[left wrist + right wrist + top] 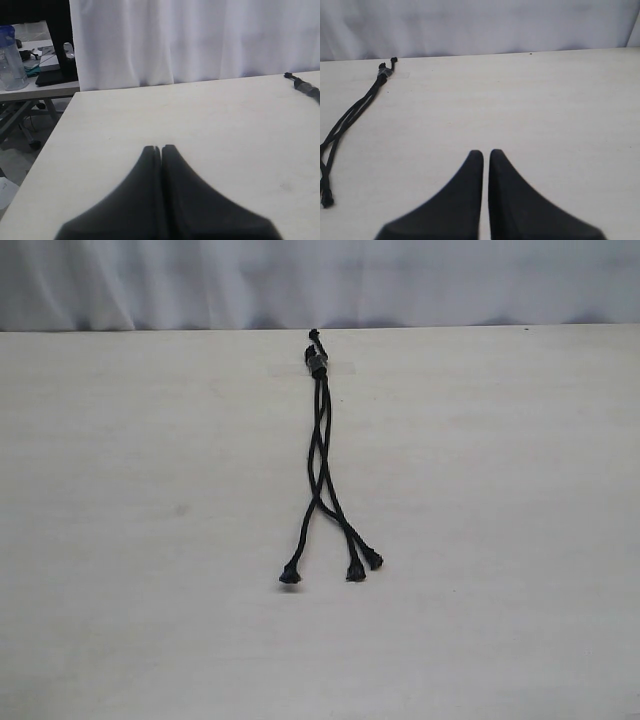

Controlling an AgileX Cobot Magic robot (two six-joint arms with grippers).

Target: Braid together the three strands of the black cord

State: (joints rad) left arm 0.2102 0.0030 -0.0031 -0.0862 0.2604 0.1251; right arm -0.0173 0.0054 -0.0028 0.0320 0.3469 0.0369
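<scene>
The surface (150,540) carries the black cord (318,440) at its middle, bound end far, its 3 strands (322,495) fanning nearward. Left claw (161,148) and right claw (486,152) are pressed closed and empty. The 2 neighbouring tips (355,572) risk being pinched together.

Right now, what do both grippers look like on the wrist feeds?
Both look alike: the left gripper and right gripper each have two matte black fingers, broad at the base and tapering to narrow rounded tips. No markings, cables or sleeves show. The exterior view shows neither arm.
</scene>
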